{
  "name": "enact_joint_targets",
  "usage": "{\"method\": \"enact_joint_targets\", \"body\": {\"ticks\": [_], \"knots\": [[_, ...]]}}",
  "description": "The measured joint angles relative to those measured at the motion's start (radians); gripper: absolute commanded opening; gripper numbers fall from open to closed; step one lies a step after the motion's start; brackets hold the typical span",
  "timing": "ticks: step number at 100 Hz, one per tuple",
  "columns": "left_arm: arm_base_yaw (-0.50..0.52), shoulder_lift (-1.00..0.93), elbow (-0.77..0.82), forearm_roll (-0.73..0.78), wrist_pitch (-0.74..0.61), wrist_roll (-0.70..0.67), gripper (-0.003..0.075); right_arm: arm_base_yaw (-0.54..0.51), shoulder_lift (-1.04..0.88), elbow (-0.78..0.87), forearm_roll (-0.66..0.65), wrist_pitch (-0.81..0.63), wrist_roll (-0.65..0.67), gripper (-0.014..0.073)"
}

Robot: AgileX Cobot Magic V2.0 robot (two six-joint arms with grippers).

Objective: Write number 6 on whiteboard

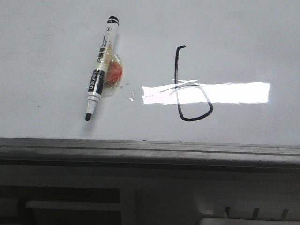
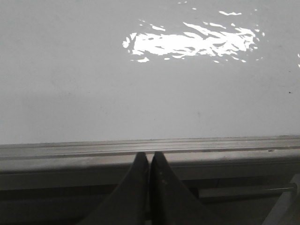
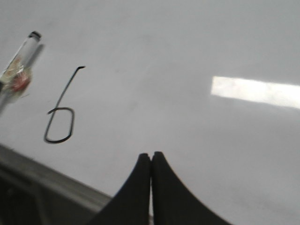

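- Right gripper [image 3: 150, 161] clenched on nothing, dark curved fingers pressed tip to tip at the bottom centre of the right wrist view, hovering over bare board.
- Left gripper [image 2: 149, 159] likewise pinched closed and empty, tips meeting at the bottom centre of the left wrist view, level with the grey rail [image 2: 150, 146] rather than over the writing surface.
- Number 6 [image 1: 190, 86] drawn right of centre in the front view: thin black line, tall stroke with a small hook at the top, angular loop low down, long axis running top to bottom of the frame.
- Seen from the right wrist, same figure [image 3: 61, 112] at mid-left, up and to the left of the closed tips and well apart from them; absent from the left wrist view, so right arm judged the nearer.
- Marker pen [image 1: 101, 68] lying loose in the upper left of the front view, left of the digit, cap end high, tip pointing down-left, black-and-white barrel with a red-and-clear blob taped beside it.
- Whiteboard [image 1: 47, 56] glossy, flat, pale grey-white, carrying a bright rectangular glare band across the 6's loop; dull metal rail along its lower edge.
- Judged from the finished figure and the released pen: writing done, little left beyond drawing back.
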Motion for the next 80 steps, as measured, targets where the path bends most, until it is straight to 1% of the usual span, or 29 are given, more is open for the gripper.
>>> {"method": "enact_joint_targets", "body": {"ticks": [3, 8, 10, 18, 27, 36, 55, 80], "knots": [[0.000, 0.000, 0.000, 0.000, 0.000, 0.000, -0.0019, -0.057, 0.000, 0.036, 0.014, -0.064, -0.003, -0.0071], [0.000, 0.000, 0.000, 0.000, 0.000, 0.000, -0.0019, -0.159, 0.000, 0.079, 0.030, -0.126, -0.010, -0.0071], [0.000, 0.000, 0.000, 0.000, 0.000, 0.000, -0.0019, -0.181, 0.000, 0.095, 0.036, -0.143, -0.010, -0.0071], [0.000, 0.000, 0.000, 0.000, 0.000, 0.000, -0.0019, -0.285, 0.000, 0.128, 0.054, -0.157, -0.014, -0.0071], [0.000, 0.000, 0.000, 0.000, 0.000, 0.000, -0.0019, -0.346, 0.000, 0.128, 0.063, -0.125, -0.015, -0.0071], [0.000, 0.000, 0.000, 0.000, 0.000, 0.000, -0.0019, -0.365, 0.000, 0.128, 0.069, -0.078, -0.015, -0.0071], [0.000, 0.000, 0.000, 0.000, 0.000, 0.000, -0.0019, -0.365, 0.000, 0.128, 0.081, 0.028, -0.015, -0.0071], [0.000, 0.000, 0.000, 0.000, 0.000, 0.000, -0.0019, -0.365, 0.000, 0.128, 0.081, 0.045, -0.017, -0.0071]]}}
